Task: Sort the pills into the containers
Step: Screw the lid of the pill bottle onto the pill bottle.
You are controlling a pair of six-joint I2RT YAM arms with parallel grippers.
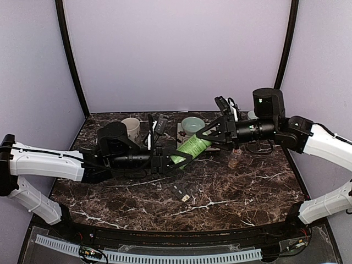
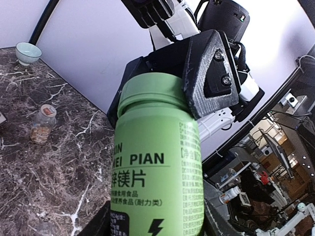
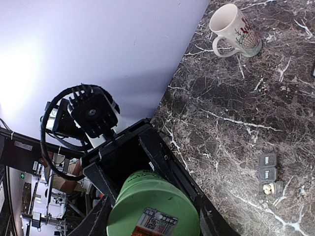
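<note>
A green pill bottle [image 1: 191, 147] hangs tilted above the table between both arms. My left gripper [image 1: 177, 156] is shut on its body [image 2: 157, 167]. My right gripper [image 1: 211, 133] is shut on its green cap [image 3: 153, 206], with one black finger [image 2: 211, 73] against the cap's side in the left wrist view. The dark grey three-compartment container strip [image 1: 181, 192] lies on the marble below, also in the right wrist view [image 3: 269, 174]. Its end compartment is open with pale pills [image 3: 268, 188] inside. No loose pills show on the table.
A small glass jar [image 1: 235, 159] of tan pieces stands right of centre, also in the left wrist view [image 2: 41, 125]. A cream mug [image 1: 131, 127] stands at the back left and a pale green bowl [image 1: 192, 125] at the back middle. Purple walls enclose the table.
</note>
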